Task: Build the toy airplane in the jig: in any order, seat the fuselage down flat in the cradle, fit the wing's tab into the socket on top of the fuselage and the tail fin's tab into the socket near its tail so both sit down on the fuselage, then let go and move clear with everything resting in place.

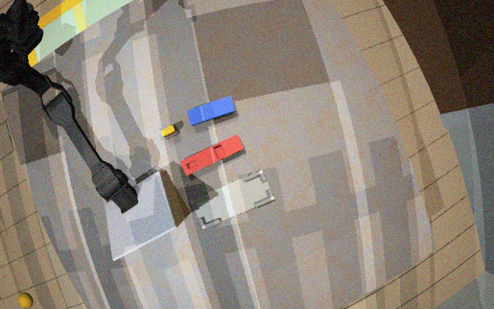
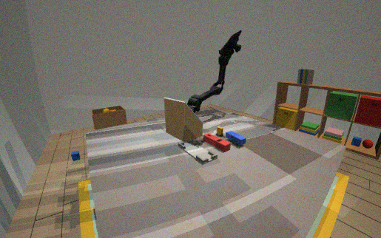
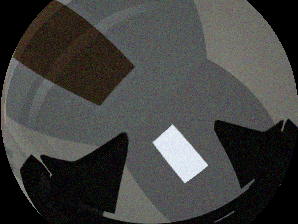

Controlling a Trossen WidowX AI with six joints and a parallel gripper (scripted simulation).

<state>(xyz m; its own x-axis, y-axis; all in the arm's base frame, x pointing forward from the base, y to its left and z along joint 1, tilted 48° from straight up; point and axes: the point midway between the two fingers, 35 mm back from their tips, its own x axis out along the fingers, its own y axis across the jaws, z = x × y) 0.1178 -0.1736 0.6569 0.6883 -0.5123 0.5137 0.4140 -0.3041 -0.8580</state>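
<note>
Fingers [image 1: 7, 35] [image 2: 238, 41] released, raised well above desk [image 1: 298, 182] [image 2: 145, 177]. Red fuselage [image 1: 212, 154] [image 2: 217, 142] lying beside pale jig [image 1: 236, 198] [image 2: 197, 151], unseated; blue wing [image 1: 211, 110] [image 2: 235, 137] and yellow tail fin [image 1: 168, 130] [image 2: 220, 130] apart on desk. All three placements remaining, judged from present layout.

Low wooden shelf [image 2: 339, 89], grey walls.

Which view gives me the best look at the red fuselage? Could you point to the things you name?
The top view: the red fuselage [image 1: 203, 158] [image 2: 214, 141] lies unobstructed there, both sockets showing. The exterior view shows it smaller and at a slant, beside the jig [image 1: 230, 201] [image 2: 197, 151]. The wrist view doesn't show it.
</note>
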